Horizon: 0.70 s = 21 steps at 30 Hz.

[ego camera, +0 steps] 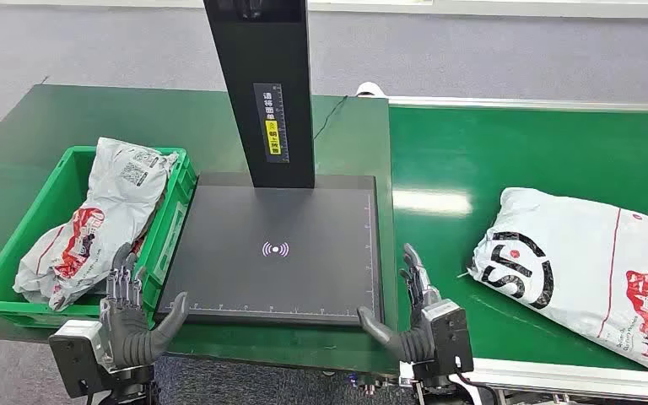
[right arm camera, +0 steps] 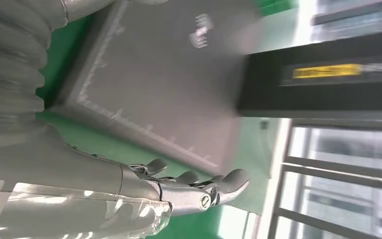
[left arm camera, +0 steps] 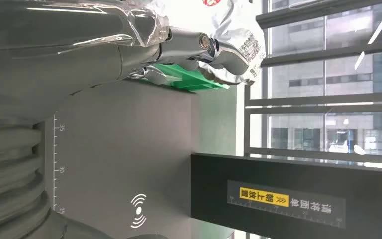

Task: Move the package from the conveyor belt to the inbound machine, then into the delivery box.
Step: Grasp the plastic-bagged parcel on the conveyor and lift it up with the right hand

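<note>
A white courier package [ego camera: 586,268] with a black logo and red print lies flat on the green conveyor belt [ego camera: 472,160] at the right. The inbound machine's dark scan plate [ego camera: 278,253] with its black post [ego camera: 261,84] stands at centre; nothing lies on the plate. At the left sits the green delivery box [ego camera: 8,245], holding white packages [ego camera: 105,215]. My left hand [ego camera: 131,316] hovers open at the plate's near left corner, beside the box. My right hand [ego camera: 418,312] is open at the plate's near right corner, left of the package and apart from it.
The scan plate [left arm camera: 124,144] and the post's yellow label [left arm camera: 261,195] appear in the left wrist view, with the box edge [left arm camera: 194,79] past my fingers. Glass windows stand behind. The green table [ego camera: 67,118] extends behind the box.
</note>
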{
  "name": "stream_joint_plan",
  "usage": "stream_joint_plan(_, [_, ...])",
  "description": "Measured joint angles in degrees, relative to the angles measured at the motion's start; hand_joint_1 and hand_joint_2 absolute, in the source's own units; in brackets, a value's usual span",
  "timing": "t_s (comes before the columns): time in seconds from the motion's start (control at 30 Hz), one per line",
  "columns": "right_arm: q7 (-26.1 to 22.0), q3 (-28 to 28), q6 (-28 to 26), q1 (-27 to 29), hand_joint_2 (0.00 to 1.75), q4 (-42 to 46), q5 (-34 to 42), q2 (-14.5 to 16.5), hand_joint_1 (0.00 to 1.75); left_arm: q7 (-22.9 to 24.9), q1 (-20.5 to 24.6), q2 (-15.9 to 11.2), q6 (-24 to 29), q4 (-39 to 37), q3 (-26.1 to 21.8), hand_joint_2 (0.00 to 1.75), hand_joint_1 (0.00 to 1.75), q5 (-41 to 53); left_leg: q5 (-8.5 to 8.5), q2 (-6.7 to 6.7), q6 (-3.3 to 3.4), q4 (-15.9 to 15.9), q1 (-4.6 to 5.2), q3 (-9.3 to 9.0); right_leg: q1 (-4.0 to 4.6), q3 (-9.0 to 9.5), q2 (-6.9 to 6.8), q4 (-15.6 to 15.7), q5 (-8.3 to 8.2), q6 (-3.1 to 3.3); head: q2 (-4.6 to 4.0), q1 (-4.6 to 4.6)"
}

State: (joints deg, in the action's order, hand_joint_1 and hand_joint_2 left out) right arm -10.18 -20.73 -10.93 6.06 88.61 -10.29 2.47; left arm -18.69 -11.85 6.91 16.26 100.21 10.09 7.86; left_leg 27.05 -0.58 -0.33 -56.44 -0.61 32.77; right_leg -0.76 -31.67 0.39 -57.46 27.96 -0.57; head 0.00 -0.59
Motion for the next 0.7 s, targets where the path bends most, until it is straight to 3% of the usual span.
stream_joint_plan(0.17, [1.91, 3.38, 2.76, -0.98, 1.75, -0.08, -6.76, -0.84, 0.00, -0.02, -0.21, -0.02, 0.02, 0.00, -0.17, 1.75, 0.00, 0.08, 0.00, 0.00, 0.00, 0.00, 0.01, 0.00, -0.01, 0.01, 0.00, 0.00, 0.00, 0.00, 0.00, 0.01])
stream_joint_plan(0.37, [1.44, 11.75, 7.91, -3.48, 1.75, -1.52, -4.92, -2.25, 0.00, -0.35, -1.10, -0.02, 0.02, 0.15, -0.74, 1.75, 0.00, -0.09, 0.00, -0.02, 0.01, 0.00, 0.01, 0.00, -0.01, 0.02, 0.00, 0.00, -0.01, -0.01, 0.00, 0.00])
stream_joint_plan(0.7, [4.73, 24.63, 6.76, -8.28, 1.75, -7.68, -8.58, -4.07, 0.00, 0.08, -1.06, 0.00, -0.75, 0.33, -1.16, 1.75, 0.00, 0.00, -0.01, -0.04, 0.01, -0.01, 0.01, -0.01, -0.01, 0.05, -0.08, 0.00, -0.01, -0.01, 0.00, 0.00])
